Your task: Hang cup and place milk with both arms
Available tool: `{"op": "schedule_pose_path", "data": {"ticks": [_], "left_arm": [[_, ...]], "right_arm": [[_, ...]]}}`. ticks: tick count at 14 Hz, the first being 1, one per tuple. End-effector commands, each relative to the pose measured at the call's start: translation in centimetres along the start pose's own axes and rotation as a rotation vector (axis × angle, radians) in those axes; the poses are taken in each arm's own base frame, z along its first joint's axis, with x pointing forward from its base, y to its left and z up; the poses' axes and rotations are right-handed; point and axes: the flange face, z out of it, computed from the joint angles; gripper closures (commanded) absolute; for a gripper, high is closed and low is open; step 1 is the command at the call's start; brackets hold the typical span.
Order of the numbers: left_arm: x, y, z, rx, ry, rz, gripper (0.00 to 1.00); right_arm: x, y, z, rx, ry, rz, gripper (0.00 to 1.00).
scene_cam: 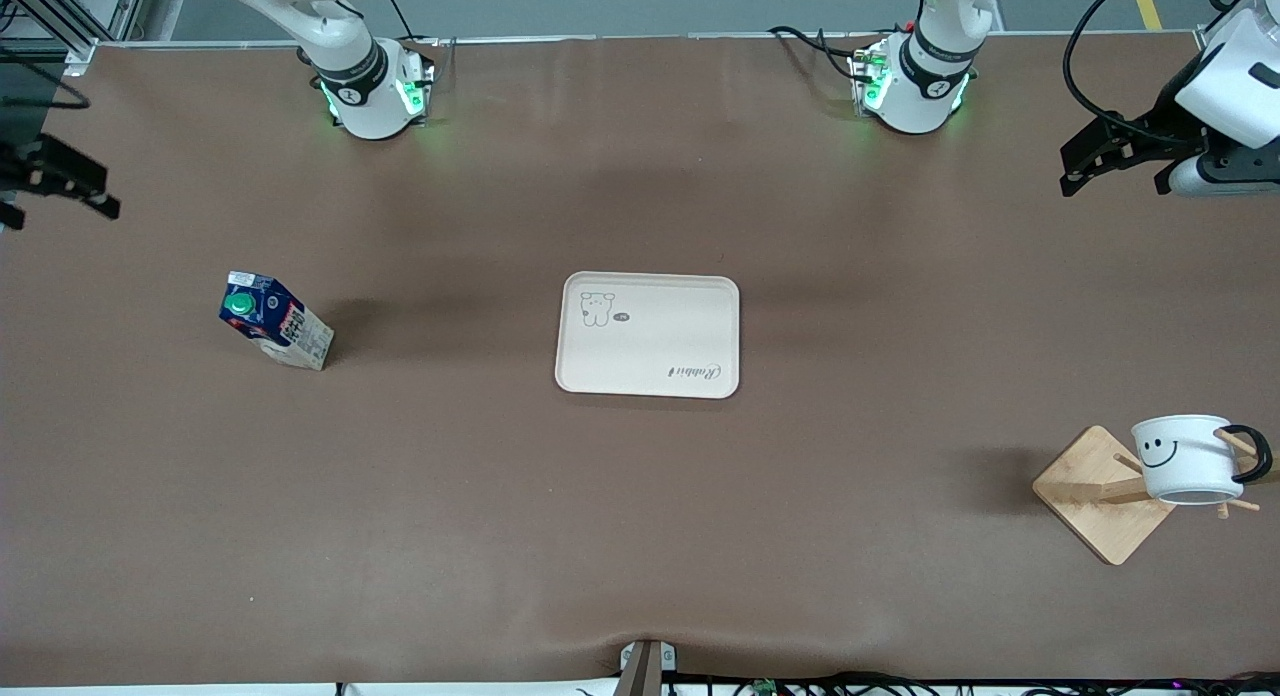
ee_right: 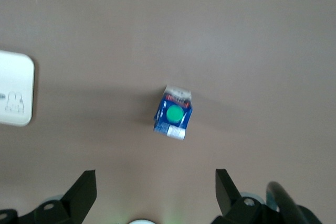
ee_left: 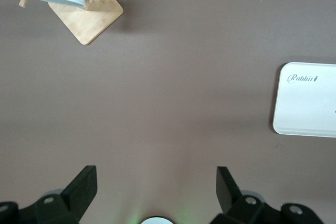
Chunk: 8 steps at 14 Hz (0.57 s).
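The wide brown table carries everything, and judged from how things lie, half the job looks done and half is still to do.

The flat cream rectangular tray with a small printed animal and the word "Rabbit" sits bare in the middle of the table, well apart from both sets of fingers. It is probably where the carton belongs, though nothing in the frames settles that.

The pale wooden cup rack with a square base and slanting pegs stands toward the left arm's end of the table. The small white mug with a thin black loop handle and a smiley face hangs on one of its pegs, mouth tilted downward, so the hanging step appears complete. The left gripper hovers high over the table, well apart from the mug, its black fingers spread wide and holding nothing.

The small blue gable-top milk carton with a round green cap stands upright on the bare table toward the right arm's end, not on the tray. The right gripper hangs above the table with the carton far below its fingers, which are also spread apart and empty. Grasping and placing the milk remains.
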Motion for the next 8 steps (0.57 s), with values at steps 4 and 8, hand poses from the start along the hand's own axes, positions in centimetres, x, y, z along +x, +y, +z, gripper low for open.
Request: {"op": "schedule_pose_path", "data": {"ticks": [4, 8], "left_arm": [[-0.4, 0.2, -0.3, -0.013, -0.004, 0.004, 0.0], [0.1, 0.3, 0.1, -0.016, -0.013, 0.006, 0.0]], "right_arm": [[-0.8, 0.4, -1.8, 0.002, 0.031, 0.005, 0.0], [-0.2, 1.9, -2.2, -0.012, 0.103, 0.037, 0.0]]}}
